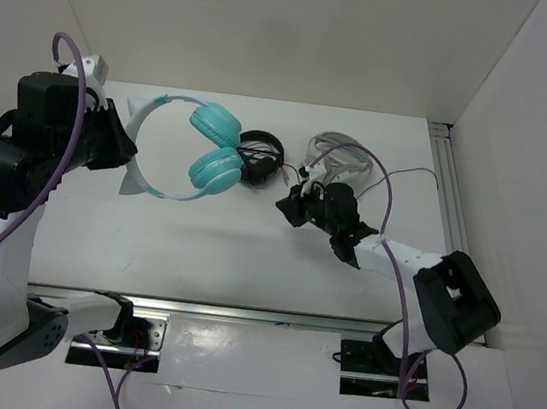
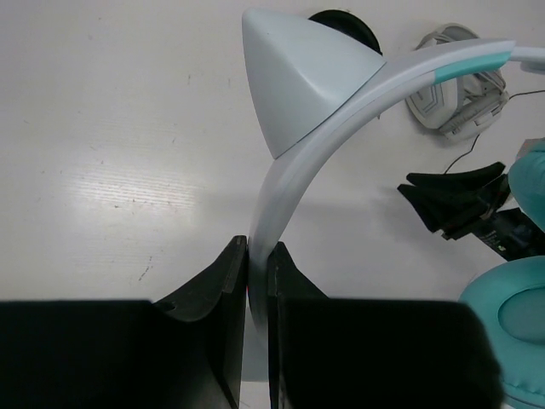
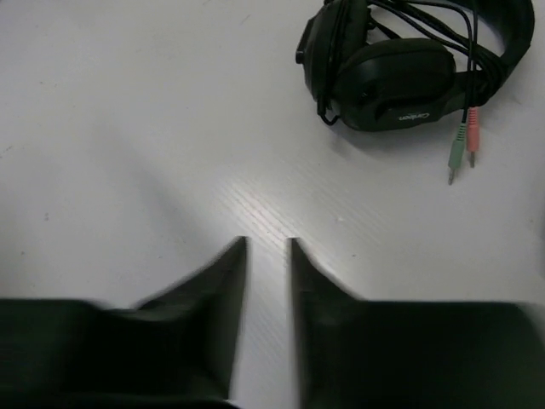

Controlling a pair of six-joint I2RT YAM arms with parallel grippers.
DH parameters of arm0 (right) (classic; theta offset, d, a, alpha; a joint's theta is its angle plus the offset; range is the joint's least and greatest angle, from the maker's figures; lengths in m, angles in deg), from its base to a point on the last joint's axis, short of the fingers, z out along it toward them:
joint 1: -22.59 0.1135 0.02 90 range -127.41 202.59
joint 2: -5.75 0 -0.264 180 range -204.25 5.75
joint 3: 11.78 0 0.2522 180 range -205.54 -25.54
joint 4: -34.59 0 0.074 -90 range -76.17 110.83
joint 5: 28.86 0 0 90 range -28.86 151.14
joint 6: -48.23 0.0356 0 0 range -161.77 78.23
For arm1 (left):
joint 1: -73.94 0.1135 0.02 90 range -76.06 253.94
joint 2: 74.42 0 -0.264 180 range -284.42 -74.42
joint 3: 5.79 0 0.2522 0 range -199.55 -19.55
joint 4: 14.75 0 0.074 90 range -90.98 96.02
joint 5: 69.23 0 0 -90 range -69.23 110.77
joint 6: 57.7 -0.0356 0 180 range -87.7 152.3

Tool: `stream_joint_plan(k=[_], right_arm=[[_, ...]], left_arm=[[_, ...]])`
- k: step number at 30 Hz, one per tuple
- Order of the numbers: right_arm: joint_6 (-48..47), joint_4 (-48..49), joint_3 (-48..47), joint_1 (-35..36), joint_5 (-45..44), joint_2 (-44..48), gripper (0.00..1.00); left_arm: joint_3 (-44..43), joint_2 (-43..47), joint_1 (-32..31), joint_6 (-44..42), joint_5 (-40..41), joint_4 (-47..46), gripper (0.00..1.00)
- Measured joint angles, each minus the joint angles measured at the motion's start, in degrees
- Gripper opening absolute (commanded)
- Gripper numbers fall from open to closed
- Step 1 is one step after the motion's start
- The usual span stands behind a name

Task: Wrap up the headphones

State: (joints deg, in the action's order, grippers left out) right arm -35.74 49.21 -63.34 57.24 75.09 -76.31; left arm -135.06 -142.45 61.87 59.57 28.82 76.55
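Observation:
The headphones (image 1: 216, 123) have two teal ear cups and a pale headband (image 1: 154, 118) with cat-ear points. They are held up at the back left of the table. My left gripper (image 1: 125, 145) is shut on the headband. In the left wrist view the band (image 2: 341, 102) runs up from between the pads (image 2: 258, 251), with one cat ear (image 2: 289, 77) just above. A teal cup (image 2: 511, 332) shows at the right edge. My right gripper (image 1: 286, 208) is slightly open and empty, low over the table (image 3: 268, 243). I cannot make out the headphones' cable.
All-black headphones (image 1: 259, 158) lie beside the teal cups; in the right wrist view they (image 3: 400, 72) show with green and pink plugs (image 3: 462, 149). Grey-white headphones (image 1: 340, 158) lie behind my right gripper. White walls enclose the table; a metal rail (image 1: 452, 188) runs along the right.

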Motion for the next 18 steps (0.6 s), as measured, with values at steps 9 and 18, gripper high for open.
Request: stream_joint_plan(k=[9, 18], right_arm=[[3.85, 8.2, 4.22, -1.62, 4.94, -7.34, 0.15], [5.09, 9.86, 7.87, -1.29, 3.54, -5.99, 0.0]], left_arm=[[0.0, 0.55, 1.09, 1.95, 0.94, -0.02, 0.0], [0.42, 0.63, 1.18, 3.13, 2.4, -0.37, 0.0]])
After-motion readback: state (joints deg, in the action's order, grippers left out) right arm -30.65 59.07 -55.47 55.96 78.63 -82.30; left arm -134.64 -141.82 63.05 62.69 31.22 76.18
